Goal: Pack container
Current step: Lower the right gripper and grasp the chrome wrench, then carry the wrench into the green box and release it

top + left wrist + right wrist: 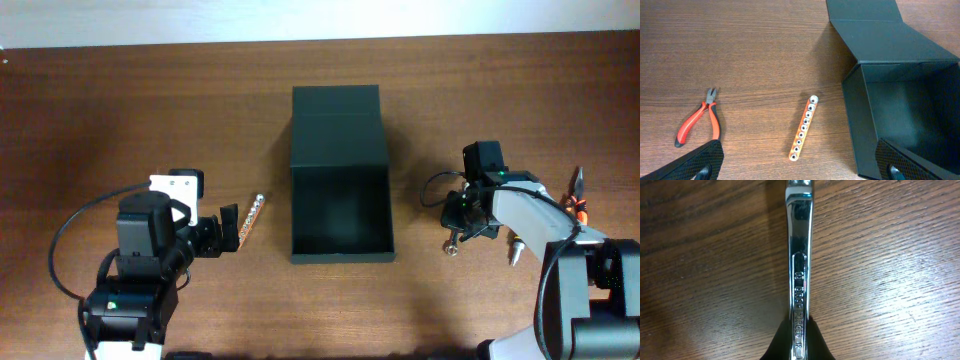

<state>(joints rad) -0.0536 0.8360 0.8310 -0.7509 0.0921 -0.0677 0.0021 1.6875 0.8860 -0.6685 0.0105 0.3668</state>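
One dark green container [338, 120], one orange bit strip [803, 128], one red-handled pliers [697, 122], one chrome wrench [800, 280], one small silver piece [517, 251], one orange-handled item [577, 197]

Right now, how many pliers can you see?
2. One red-handled pair lies left of the orange strip; an orange-handled pair lies beside the right arm, partly hidden. Others may be hidden.

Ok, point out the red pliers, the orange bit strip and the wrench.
red pliers [710, 103]: left wrist view, at the pivot.
orange bit strip [804, 129]: left wrist view, mid-length.
wrench [800, 280]: right wrist view, on the stamped shank.
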